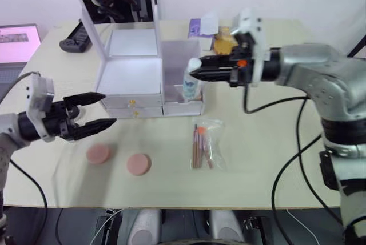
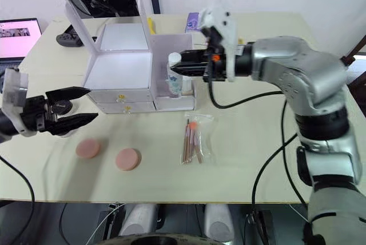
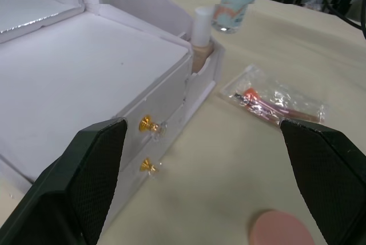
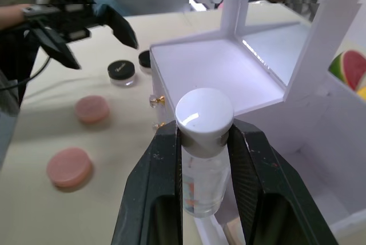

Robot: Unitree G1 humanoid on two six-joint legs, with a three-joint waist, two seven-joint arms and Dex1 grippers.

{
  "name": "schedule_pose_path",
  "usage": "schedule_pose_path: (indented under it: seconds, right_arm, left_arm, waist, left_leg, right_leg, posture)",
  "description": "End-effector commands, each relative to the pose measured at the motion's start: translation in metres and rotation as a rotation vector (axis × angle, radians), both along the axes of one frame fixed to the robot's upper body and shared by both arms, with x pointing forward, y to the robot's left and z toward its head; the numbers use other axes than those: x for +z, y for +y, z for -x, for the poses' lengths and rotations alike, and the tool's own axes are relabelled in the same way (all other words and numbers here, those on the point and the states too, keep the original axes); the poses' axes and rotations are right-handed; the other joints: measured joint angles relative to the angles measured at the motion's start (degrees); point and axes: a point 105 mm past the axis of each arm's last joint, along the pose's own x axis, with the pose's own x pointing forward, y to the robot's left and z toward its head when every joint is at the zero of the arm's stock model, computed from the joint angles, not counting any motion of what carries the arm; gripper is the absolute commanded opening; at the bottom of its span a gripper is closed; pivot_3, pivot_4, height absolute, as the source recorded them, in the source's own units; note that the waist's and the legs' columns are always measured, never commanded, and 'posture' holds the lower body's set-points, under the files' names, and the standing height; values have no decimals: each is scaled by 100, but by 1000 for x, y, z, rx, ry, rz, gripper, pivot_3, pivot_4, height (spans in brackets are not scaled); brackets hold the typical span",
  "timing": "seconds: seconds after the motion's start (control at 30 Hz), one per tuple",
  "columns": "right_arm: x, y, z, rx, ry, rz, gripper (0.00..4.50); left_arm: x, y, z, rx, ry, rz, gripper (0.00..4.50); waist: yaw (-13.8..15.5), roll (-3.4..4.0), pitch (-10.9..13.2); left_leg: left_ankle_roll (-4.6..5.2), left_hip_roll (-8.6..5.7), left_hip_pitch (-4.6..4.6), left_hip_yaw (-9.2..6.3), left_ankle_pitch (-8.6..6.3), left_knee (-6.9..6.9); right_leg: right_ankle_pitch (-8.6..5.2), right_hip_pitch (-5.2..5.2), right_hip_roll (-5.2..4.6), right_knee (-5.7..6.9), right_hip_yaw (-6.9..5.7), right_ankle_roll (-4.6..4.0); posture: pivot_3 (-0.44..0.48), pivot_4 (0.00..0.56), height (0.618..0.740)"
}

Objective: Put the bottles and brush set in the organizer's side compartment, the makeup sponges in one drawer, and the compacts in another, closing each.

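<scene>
- Our right gripper point(image 4: 203, 142) is clamped on the blue-label bottle point(image 1: 191, 82) just under its white cap, holding it upright over the side bin point(image 1: 182, 71) of the organizer point(image 1: 130, 73).
- The yellowish bottle point(image 3: 200, 42) already stands in that bin.
- Both drawers look shut.
- Brush bag point(image 1: 204, 144) and two pink sponges point(image 1: 138, 164) lie on the table point(image 1: 269, 159); two black compacts point(image 4: 121, 71) sit beside the box.
- Our left gripper point(image 1: 94, 111) hangs open, empty.

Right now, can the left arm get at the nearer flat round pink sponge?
Probably yes: the left gripper hangs open just above the pink sponge, with bare table between them.
</scene>
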Motion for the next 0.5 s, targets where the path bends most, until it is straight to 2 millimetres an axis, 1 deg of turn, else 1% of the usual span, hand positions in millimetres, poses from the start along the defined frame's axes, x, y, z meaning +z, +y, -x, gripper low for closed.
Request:
schedule_pose_path:
  seconds: [0.03, 0.1, 0.23, 0.4, 0.5]
  right_arm:
    - [1, 7, -11, 3, -54, 34, 620]
    - [-5, 12, -20, -6, -50, 54, 620]
    - [-11, 18, -29, -11, -60, 70, 620]
    - [-9, 25, -37, -16, -77, 58, 620]
    - [-15, 27, -40, -14, -74, 76, 620]
  left_arm:
    - [12, 2, 7, 29, -63, -3, 4500]
    - [13, 3, 11, 37, -65, -5, 4500]
    - [14, 5, 14, 54, -70, -9, 4500]
    - [14, 5, 15, 64, -73, -5, 4500]
    - [13, 4, 16, 66, -74, -3, 4500]
  waist:
    - [3, 0, 0]
    - [-14, 0, 0]
    - [-16, 0, 0]
    - [-34, 1, 0]
    - [-31, 1, 0]
  left_leg:
    - [0, 0, 0, 0, 0, 0]
    - [0, -1, -2, 0, 0, 0]
    - [-1, 0, -1, 1, 0, -2]
    - [-2, 0, -1, 1, 1, -3]
    - [-3, 0, -1, 1, 1, -4]
  right_leg:
    - [0, 0, 0, 0, 0, 0]
    - [0, -1, 0, 0, 0, 0]
    - [1, -4, 1, 2, 0, -1]
    - [1, -7, 2, 5, 0, -2]
    - [2, -8, 2, 6, 0, -3]
  posture:
    - [0, 150, 740]
    - [0, 150, 740]
    - [0, 150, 740]
    - [0, 150, 740]
    - [0, 150, 740]
